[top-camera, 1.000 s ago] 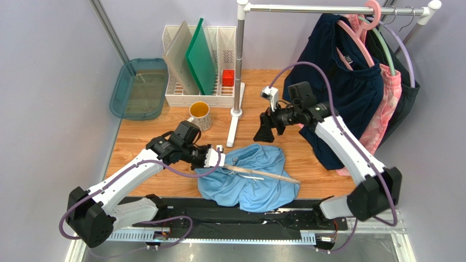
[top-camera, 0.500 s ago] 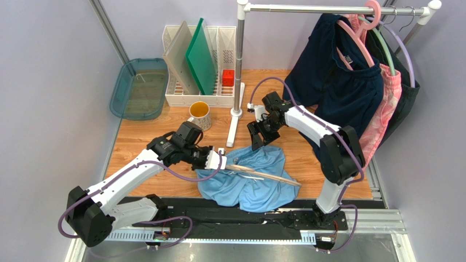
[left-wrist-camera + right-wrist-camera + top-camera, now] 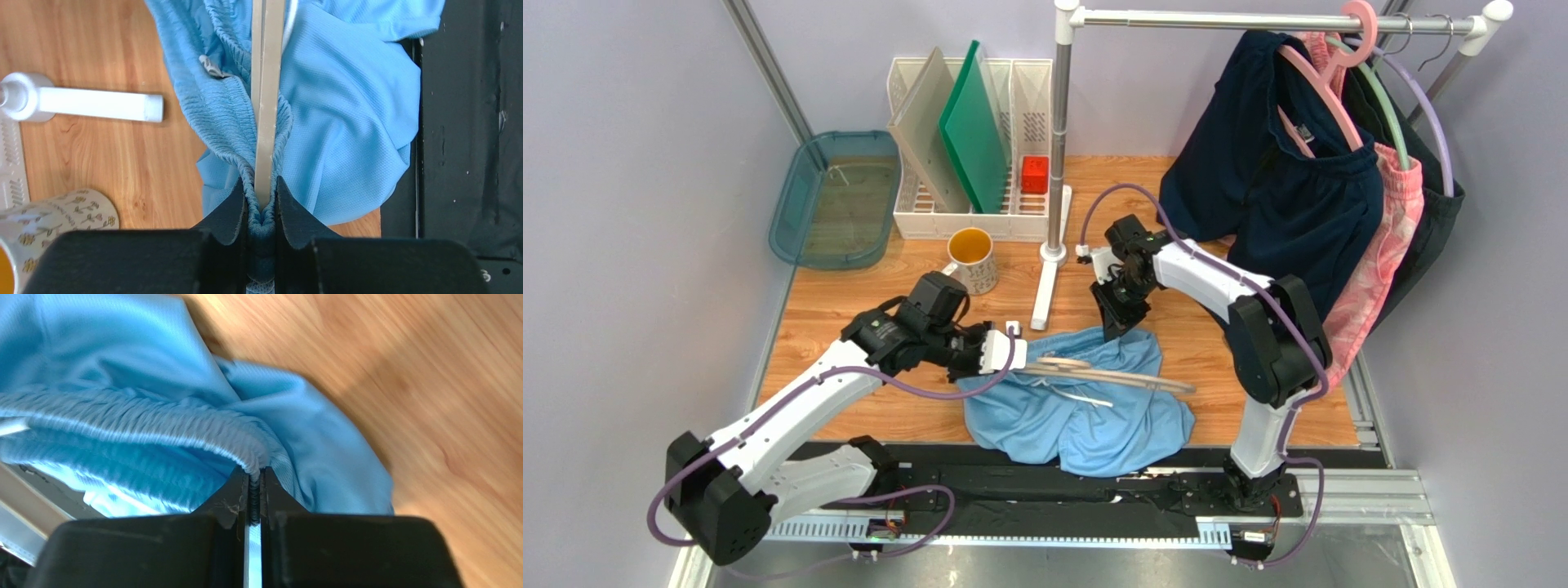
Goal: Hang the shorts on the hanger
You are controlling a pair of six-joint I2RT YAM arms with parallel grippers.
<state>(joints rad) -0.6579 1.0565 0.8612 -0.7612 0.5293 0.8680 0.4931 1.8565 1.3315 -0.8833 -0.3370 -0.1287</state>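
Shorts [image 3: 1075, 423]: plain sky blue. Hanger [image 3: 269, 122]: pale beige. Table [image 3: 830, 325]: orange-brown wood grain. Mug [image 3: 977, 272]: cream with a small flower print, yellow inside. Rack [image 3: 1028, 92]: white. Board [image 3: 974, 129]: green. Block [image 3: 1035, 173]: red. Tray [image 3: 787, 202]: translucent teal. Hung garments: dark navy [image 3: 1284, 196]; pink, patterned [image 3: 1388, 245].

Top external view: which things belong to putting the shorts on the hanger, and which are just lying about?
In the job: shorts, hanger, left gripper shut on hanger and waistband, right gripper pinching the waistband.
Lying about: mug, dish rack, teal tray, red block, navy garment, pink garment.
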